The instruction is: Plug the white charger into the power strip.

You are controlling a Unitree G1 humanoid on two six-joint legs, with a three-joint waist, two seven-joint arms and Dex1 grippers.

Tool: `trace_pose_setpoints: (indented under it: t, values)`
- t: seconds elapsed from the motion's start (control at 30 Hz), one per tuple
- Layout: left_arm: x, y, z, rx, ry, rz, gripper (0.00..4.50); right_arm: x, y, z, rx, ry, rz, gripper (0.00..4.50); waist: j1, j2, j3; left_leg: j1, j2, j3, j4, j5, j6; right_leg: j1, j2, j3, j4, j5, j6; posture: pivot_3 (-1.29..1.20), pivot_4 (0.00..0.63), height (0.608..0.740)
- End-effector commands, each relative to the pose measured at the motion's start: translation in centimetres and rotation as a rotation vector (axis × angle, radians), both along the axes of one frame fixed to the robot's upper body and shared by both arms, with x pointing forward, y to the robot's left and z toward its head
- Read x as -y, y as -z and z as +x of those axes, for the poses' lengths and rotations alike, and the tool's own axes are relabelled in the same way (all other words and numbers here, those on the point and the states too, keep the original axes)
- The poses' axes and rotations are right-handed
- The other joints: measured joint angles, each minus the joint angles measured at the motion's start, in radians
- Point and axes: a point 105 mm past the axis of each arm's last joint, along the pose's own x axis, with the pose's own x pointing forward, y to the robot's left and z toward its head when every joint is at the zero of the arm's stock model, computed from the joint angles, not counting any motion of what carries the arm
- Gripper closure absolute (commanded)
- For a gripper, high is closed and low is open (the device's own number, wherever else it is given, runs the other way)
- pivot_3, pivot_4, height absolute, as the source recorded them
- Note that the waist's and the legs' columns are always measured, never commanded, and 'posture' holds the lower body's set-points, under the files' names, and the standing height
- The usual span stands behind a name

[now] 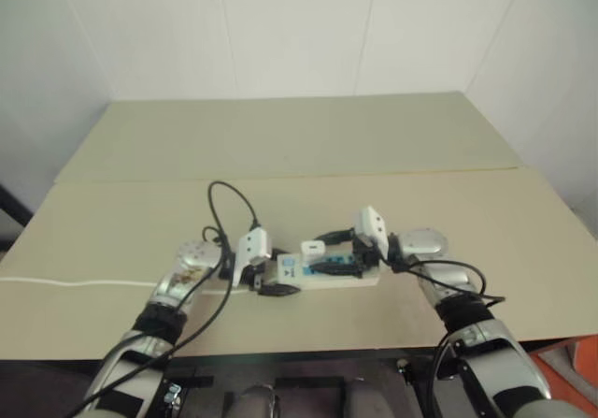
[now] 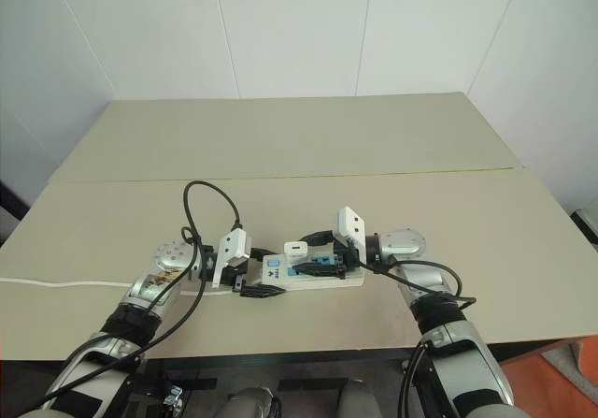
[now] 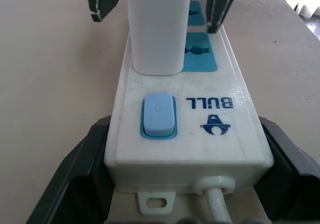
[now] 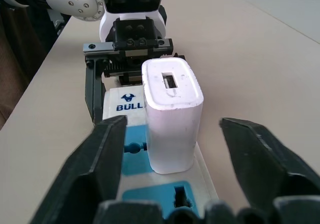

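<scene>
At the left, we see our left gripper (image 2: 250,282) clamped tight on the switch end of the power strip (image 3: 200,134), black fingers (image 3: 82,174) against both its sides. The strip lies flat on the tan table (image 2: 308,147), its cord (image 3: 216,204) leaving at that end. The white charger (image 4: 171,119) stands upright in the socket next to the blue switch (image 3: 159,116). At the right, our right gripper (image 4: 175,144) is spread wide on either side of the charger, fingers (image 4: 102,159) clear of it, holding nothing.
</scene>
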Motion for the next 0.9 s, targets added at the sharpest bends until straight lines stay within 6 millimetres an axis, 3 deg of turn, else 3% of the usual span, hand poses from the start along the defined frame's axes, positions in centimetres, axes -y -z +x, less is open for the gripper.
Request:
trace_pose_setpoints:
  t: [0.03, 0.13, 0.2, 0.27, 0.43, 0.53, 0.7, 0.9]
  values:
    - [-0.5, -0.2, 0.2, 0.007, -0.024, 0.009, 1.19, 0.8, 4.2, -1.4, -0.151, 0.001, -0.108, 0.03, 0.000, 0.000, 0.000, 0.000, 0.000, 0.000, 0.000, 0.000, 0.000, 0.000, 0.000, 0.000, 0.000, 0.000, 0.000, 0.00, 0.150, 0.740]
    - [-0.3, -0.1, 0.3, 0.009, -0.027, 0.006, 1.19, 0.9, 3.6, -1.3, -0.138, -0.003, -0.099, 0.03, 0.000, 0.000, 0.000, 0.000, 0.000, 0.000, 0.000, 0.000, 0.000, 0.000, 0.000, 0.000, 0.000, 0.000, 0.000, 0.00, 0.150, 0.740]
    - [-0.2, -0.3, 0.4, 0.009, -0.035, -0.006, 0.45, 1.2, 2.9, -1.0, -0.117, 0.005, -0.088, 0.00, 0.000, 0.000, 0.000, 0.000, 0.000, 0.000, 0.000, 0.000, 0.000, 0.000, 0.000, 0.000, 0.000, 0.000, 0.000, 0.00, 0.150, 0.740]
    - [-0.1, -0.9, 0.6, 0.001, -0.045, -0.041, 0.02, 1.4, 2.2, -0.8, -0.089, 0.012, -0.079, 0.00, 0.003, 0.000, 0.000, -0.001, 0.000, 0.000, 0.000, 0.000, 0.000, -0.001, 0.000, 0.000, 0.000, 0.000, 0.000, 0.00, 0.150, 0.740]
    - [-0.5, -3.4, 0.7, 0.039, -0.036, -0.099, 0.02, 2.3, -0.3, -0.5, -0.016, 0.023, -0.044, 0.00, 0.003, 0.000, 0.003, -0.008, 0.000, 0.000, 0.000, 0.001, -0.001, -0.004, 0.000, 0.000, 0.000, 0.000, -0.001, 0.00, 0.150, 0.740]
    - [-1.1, -5.5, 0.4, 0.080, -0.027, -0.126, 0.02, 3.2, -2.5, -0.7, 0.042, 0.025, -0.027, 0.00, 0.003, 0.000, 0.005, -0.014, -0.001, -0.001, 0.000, 0.001, -0.002, -0.010, 0.000, 0.000, 0.001, 0.005, -0.008, 0.00, 0.150, 0.740]
    - [-3.0, -9.0, -1.8, 0.073, 0.041, -0.128, 0.02, 6.7, -6.9, -1.5, 0.146, 0.078, -0.016, 0.00, -0.004, 0.003, 0.018, -0.031, -0.001, -0.001, 0.001, 0.004, -0.007, -0.029, 0.000, 0.000, 0.003, 0.007, -0.012, 0.00, 0.150, 0.740]
    - [-6.2, -12.2, -3.6, 0.066, 0.007, -0.119, 0.02, 11.8, -10.0, -2.9, 0.205, 0.214, -0.041, 0.00, -0.003, 0.005, 0.035, -0.032, 0.001, 0.000, 0.000, 0.004, -0.006, -0.030, 0.001, 0.000, 0.002, 0.008, -0.013, 0.00, 0.150, 0.740]
